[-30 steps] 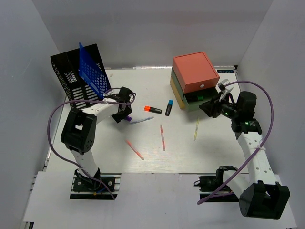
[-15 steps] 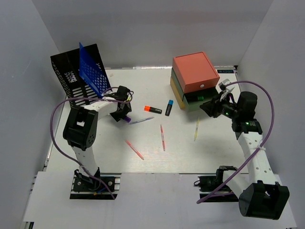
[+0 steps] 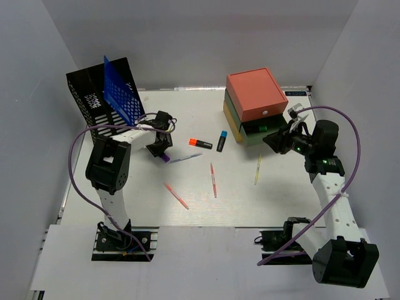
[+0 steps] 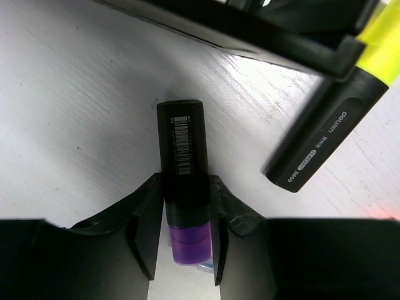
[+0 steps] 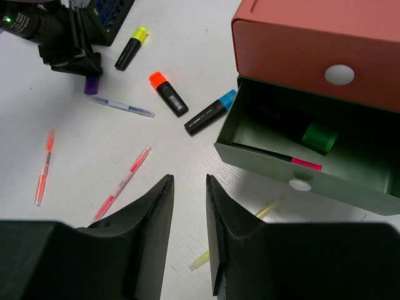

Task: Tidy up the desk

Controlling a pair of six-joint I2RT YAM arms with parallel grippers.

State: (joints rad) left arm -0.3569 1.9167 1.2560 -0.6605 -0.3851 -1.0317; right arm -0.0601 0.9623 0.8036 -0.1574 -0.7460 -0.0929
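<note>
Two YAM arms work inside white enclosure walls (image 3: 187, 37). The desk (image 3: 237, 200), a matte white tabletop, fills the floor and carries scattered pens and highlighters. A black mesh file rack (image 3: 87, 100) stands at its far left. A stacked drawer box (image 3: 256, 94) stands at the far right, with its green drawer (image 5: 312, 187) pulled out. The right gripper (image 5: 189, 181) hangs before that drawer with its fingers slightly apart and nothing between them. The left gripper (image 4: 186, 187) is low at the rack's foot, clamped on a purple highlighter (image 4: 184, 156). The highlighter's long axis runs straight out from the wrist, purple end inward, so the fingers press across its width. It lies flat on the desk, with a yellow highlighter (image 4: 331, 131) just beside it. Lifting it would fall to the left arm, since the right arm is well apart.
</note>
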